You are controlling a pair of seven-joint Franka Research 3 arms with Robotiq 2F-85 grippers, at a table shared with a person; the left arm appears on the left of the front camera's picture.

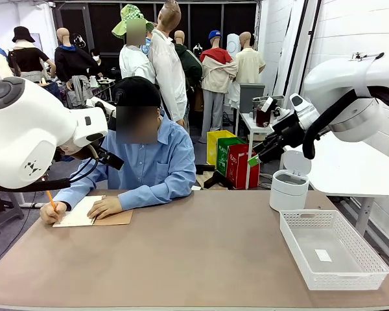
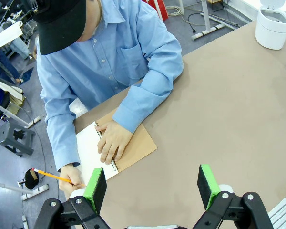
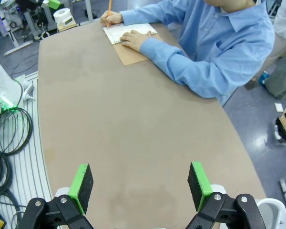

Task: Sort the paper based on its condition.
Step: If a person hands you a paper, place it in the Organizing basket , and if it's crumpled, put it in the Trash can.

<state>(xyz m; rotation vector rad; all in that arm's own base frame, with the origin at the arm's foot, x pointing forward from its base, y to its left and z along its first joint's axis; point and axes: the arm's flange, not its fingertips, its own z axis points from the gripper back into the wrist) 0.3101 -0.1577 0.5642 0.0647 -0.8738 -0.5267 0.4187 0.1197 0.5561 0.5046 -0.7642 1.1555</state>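
Brown tabletop is pretty much bare at this point, so as far as I can tell the sorting hasn't really started. Far left, the person in the light blue shirt is writing on the open white page of a spiral-bound notebook with a brown cardboard cover, orange pencil in one hand, the other hand flat on the page. That page is still bound in, so I don't see any loose sheet of paper on the table yet for the robot to deal with. On the right there's a white plastic mesh basket with just a tiny white tag lying inside, and a small round white bin with its lid flipped up right behind it at the far right edge. I'd guess those two are where the sheets go depending on condition, but nothing's been dropped in either as far as I can see. Left gripper hovers above the near-left part of the table, green pads spread wide, nothing between them. Right gripper hangs over the table with its jaws wide apart too, and empty. So basically everything's left to do.
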